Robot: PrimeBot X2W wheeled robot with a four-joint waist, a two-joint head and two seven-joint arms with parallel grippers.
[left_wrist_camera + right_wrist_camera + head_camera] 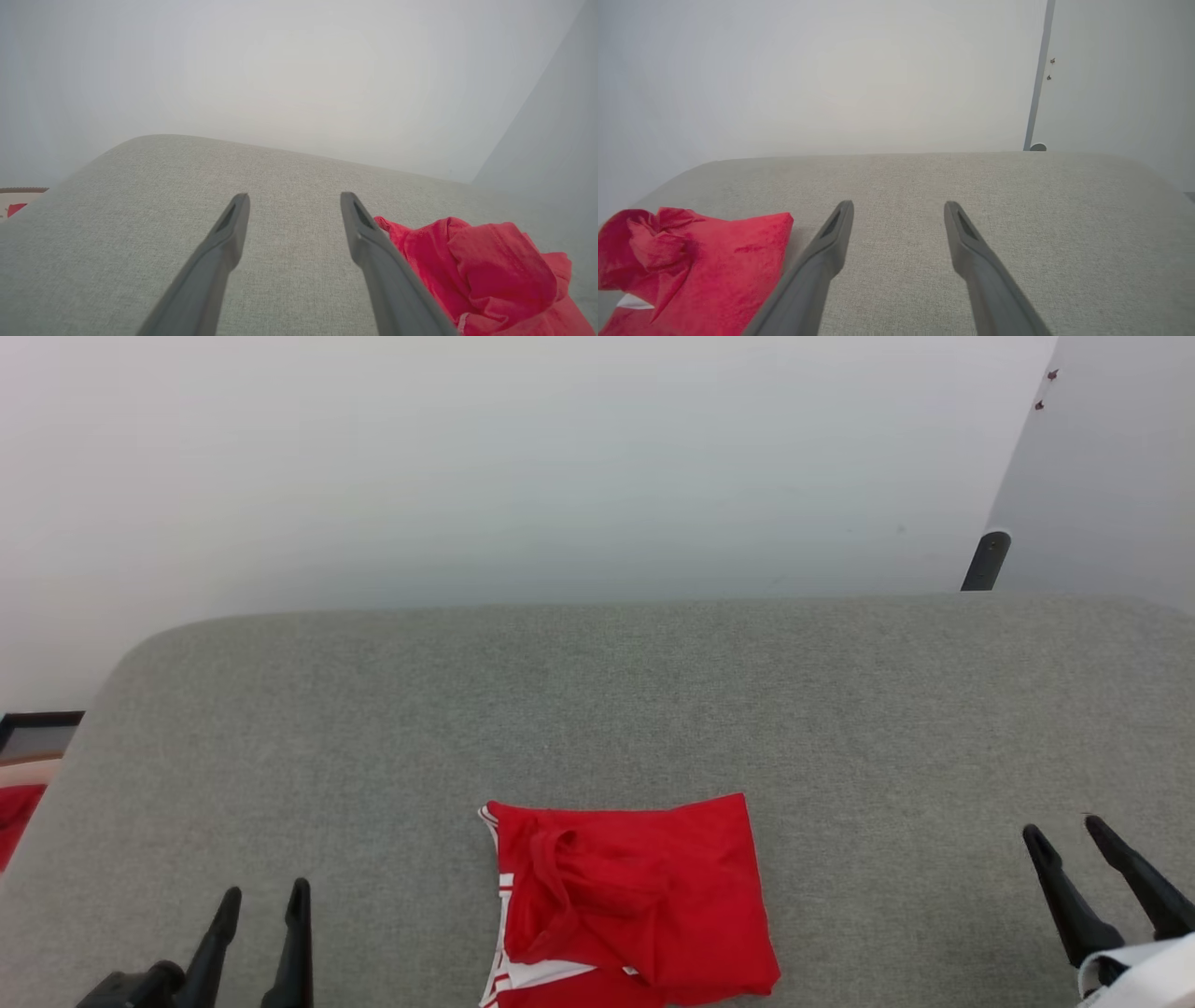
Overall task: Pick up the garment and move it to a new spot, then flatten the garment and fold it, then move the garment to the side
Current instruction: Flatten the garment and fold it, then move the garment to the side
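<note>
The left end effector (pixel 265 891), at the lower left of the head view, has its 2 fingers parted and empty. The right end effector (pixel 1061 828), at the lower right, is likewise spread and holds nothing. Between them, apart from both, the garment (pixel 644 887) lies folded in a rough red square at the bottom centre of the grey fabric desk (pixel 597 709), with white striped trim along its left edge.

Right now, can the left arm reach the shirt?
Probably yes: the left gripper has its fingers open, the shirt lies to its right on the grey surface, and nothing stands between them.
</note>
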